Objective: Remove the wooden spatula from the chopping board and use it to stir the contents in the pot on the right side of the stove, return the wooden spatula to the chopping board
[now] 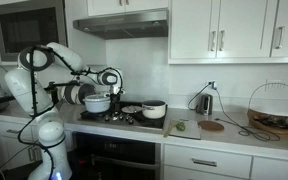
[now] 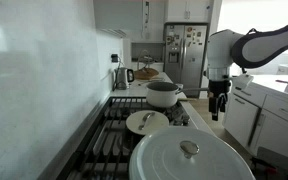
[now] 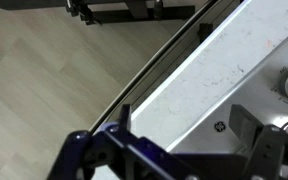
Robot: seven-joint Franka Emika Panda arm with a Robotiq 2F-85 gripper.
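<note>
My claw (image 2: 219, 112) hangs released and empty off the front edge of the stove (image 2: 104, 145), well short of the board (image 1: 180, 127). The board lies on the surface (image 1: 234, 134) just beside the stove's far edge, past the pot (image 1: 154, 109). I can pick out the spatula on it from here. I'd travel along the front edge above the pot rims. Then I'd descend with jaws square across the handle, low, before clenching.
</note>
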